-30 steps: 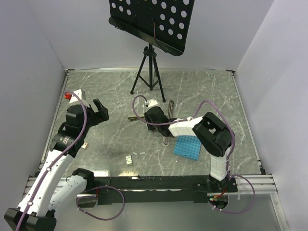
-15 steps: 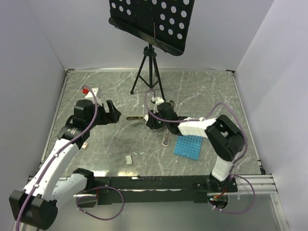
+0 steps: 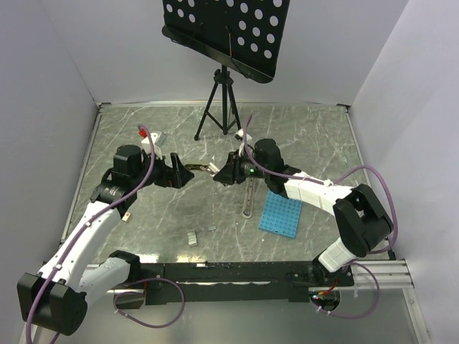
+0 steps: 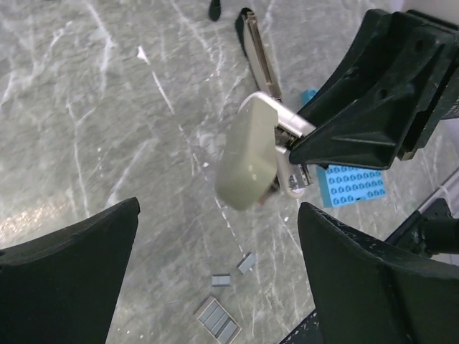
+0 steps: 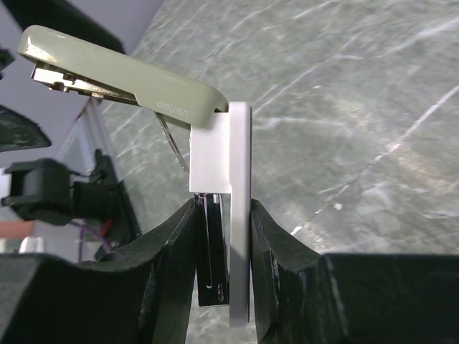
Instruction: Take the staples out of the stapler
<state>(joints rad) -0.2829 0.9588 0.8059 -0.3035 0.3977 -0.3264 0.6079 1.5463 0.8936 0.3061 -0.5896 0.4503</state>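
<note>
The stapler (image 5: 215, 154) has a pale green top arm, swung open, and a white and dark metal base. My right gripper (image 5: 222, 215) is shut on the base and holds it above the table. In the top view the stapler (image 3: 203, 168) sits between my right gripper (image 3: 228, 173) and my left gripper (image 3: 179, 173). My left gripper (image 4: 219, 215) is open and empty, with the stapler's green end (image 4: 247, 161) just ahead of it. The staples (image 4: 219, 319) lie as small grey blocks on the table below, and also show in the top view (image 3: 192, 237).
A long thin dark rod (image 3: 248, 197) lies by a blue perforated plate (image 3: 280, 217). A music stand's tripod (image 3: 222, 111) stands at the back. A small object (image 3: 126, 216) lies near the left arm. Grey walls close in three sides.
My left gripper has moved right, up close to the stapler. My right arm has stretched out and its wrist has turned, with the stapler still held at the middle.
</note>
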